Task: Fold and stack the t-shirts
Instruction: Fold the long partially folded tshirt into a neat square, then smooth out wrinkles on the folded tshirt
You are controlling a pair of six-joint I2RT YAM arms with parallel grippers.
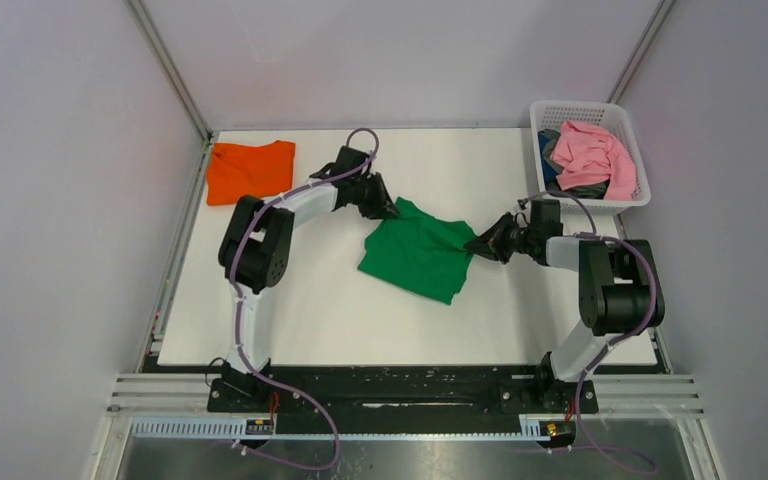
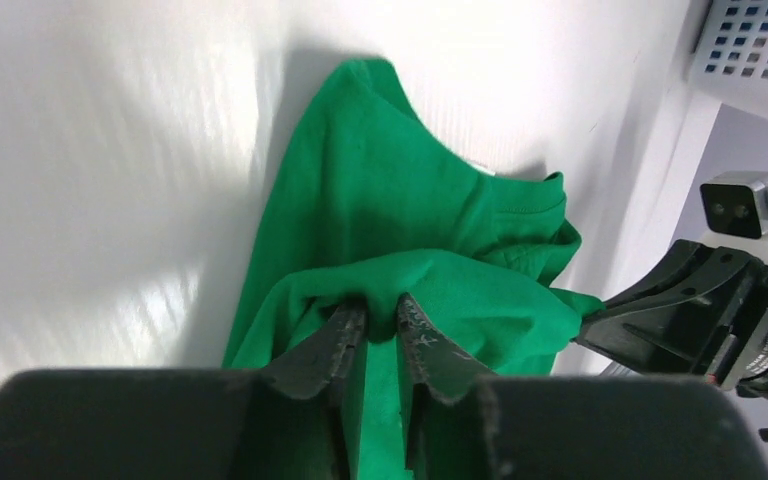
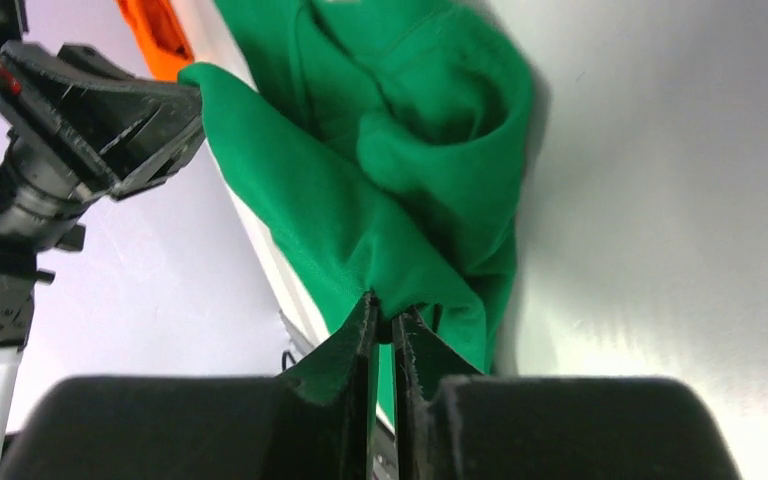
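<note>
Bolted to a black metal rail at the near edge, two arms reached inward over a smooth white table and met at a bright green t-shirt, a soft, unprinted cotton garment that lay rumpled near the table's centre. The left gripper, on an arm bent sharply at the elbow and stretched toward the far side, had its ridged black fingers pinching a fold at the shirt's far-left corner, with cloth bunched between the tips. The right gripper, on an arm folded low and pointing left, was clamped on a thin gathered edge at the shirt's right side, its fingers nearly meeting. The shirt's far edge ran between the two grips, while a smooth, mostly flat panel spread below it. Whether the held edge was lifted clear of the table could not be told. A bright orange t-shirt lay flat in a neat, roughly square fold at the table's far-left corner, well apart from the green one. At the far-right corner stood a white plastic lattice basket that held a crumpled pink garment atop a grey-blue garment. Plain pale walls with metal framing enclosed the table on three sides.
</note>
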